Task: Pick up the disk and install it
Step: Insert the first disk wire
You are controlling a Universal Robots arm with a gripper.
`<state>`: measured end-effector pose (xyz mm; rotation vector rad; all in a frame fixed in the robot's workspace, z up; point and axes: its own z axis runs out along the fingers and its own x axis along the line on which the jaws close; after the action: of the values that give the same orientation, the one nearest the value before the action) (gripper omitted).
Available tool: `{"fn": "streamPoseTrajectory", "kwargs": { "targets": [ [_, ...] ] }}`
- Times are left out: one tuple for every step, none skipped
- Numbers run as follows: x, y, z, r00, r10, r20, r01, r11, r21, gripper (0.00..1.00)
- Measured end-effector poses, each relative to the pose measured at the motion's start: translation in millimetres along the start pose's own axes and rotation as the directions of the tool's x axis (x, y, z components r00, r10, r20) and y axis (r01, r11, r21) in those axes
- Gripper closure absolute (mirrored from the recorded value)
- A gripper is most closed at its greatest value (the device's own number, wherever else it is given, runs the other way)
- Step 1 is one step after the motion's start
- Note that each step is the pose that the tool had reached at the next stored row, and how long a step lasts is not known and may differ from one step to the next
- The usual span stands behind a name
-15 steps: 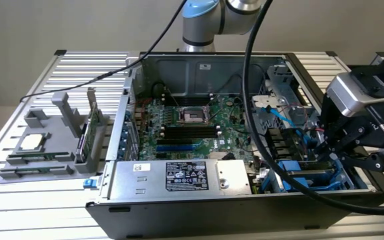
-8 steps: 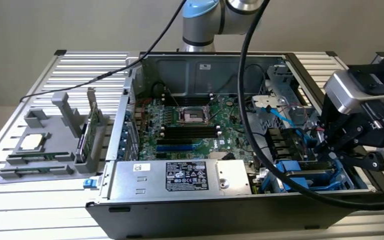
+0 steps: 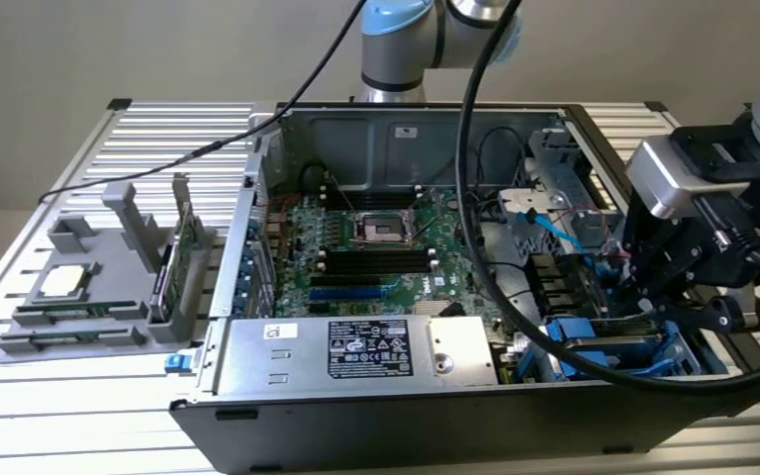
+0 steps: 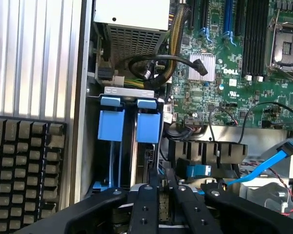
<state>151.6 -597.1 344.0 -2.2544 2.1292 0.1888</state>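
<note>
From the exterior view: looking down into an open computer case (image 3: 394, 148) on a slatted metal table (image 3: 103, 426), with a green motherboard (image 3: 353, 257) across its floor and a silver power supply box (image 3: 353, 351) with a black-and-white label along the near wall. On the exterior view's left, outside the case, a grey fixture (image 3: 103, 287) carrying a small square chip (image 3: 66, 282). At the exterior view's right, set low in the drive bay corner of the case, the gripper (image 3: 664, 315), hung from a black and silver wrist, with a thick black cable (image 3: 465, 178) looping across the case toward it. Right under it, the disk (image 3: 608, 343), grey metal framed in bright blue, lying low in that bay and meeting the gripper's tips. From the wrist view: looking along the black fingers (image 4: 144, 209), close together with just a narrow slot between them, pinched on the disk's near end. Beyond them, inside the bay, two upright blue tabs (image 4: 111, 124) side by side, then a perforated grey housing (image 4: 132, 41), a bundle of black cables (image 4: 156, 66), and the motherboard with a finned silver heatsink (image 4: 201, 66). Outside the case wall, a black gridded block (image 4: 24, 165) against the slatted table. Near the grey metal plate, a light blue flat cable (image 4: 263, 168).
</note>
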Motion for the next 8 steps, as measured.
{"fn": "streamPoseTrajectory", "kwargs": {
  "targets": [
    [-0.6, 0.1, 0.7, 1.0, 0.001, -0.0041, -0.001, 1.0, -0.0009, 0.82],
    [-1.2, 0.2, 1.3, 0.9999, 0.003, -0.0099, -0.003, 1.0, -0.0016, 0.82],
    [-2.0, 0.2, 1.9, 0.9999, 0.004, -0.016, -0.004, 1.0, -0.0023, 0.82],
    [-2.6, 0.3, 2.5, 0.9998, 0.005, -0.021, -0.005, 1.0, -0.0036, 0.82],
    [-3.2, 0.2, 3.0, 0.9997, 0.007, -0.0249, -0.007, 1.0, -0.0059, 0.82],
    [-3.5, 0.2, 3.5, 0.9995, 0.01, -0.0284, -0.01, 0.9999, -0.0086, 0.82],
    [-3.7, 0.1, 3.7, 0.9994, 0.013, -0.0303, -0.014, 0.9998, -0.0118, 0.82],
    [-3.8, 0.1, 3.8, 0.9994, 0.017, -0.0316, -0.018, 0.9997, -0.015, 0.82]
  ]
}}
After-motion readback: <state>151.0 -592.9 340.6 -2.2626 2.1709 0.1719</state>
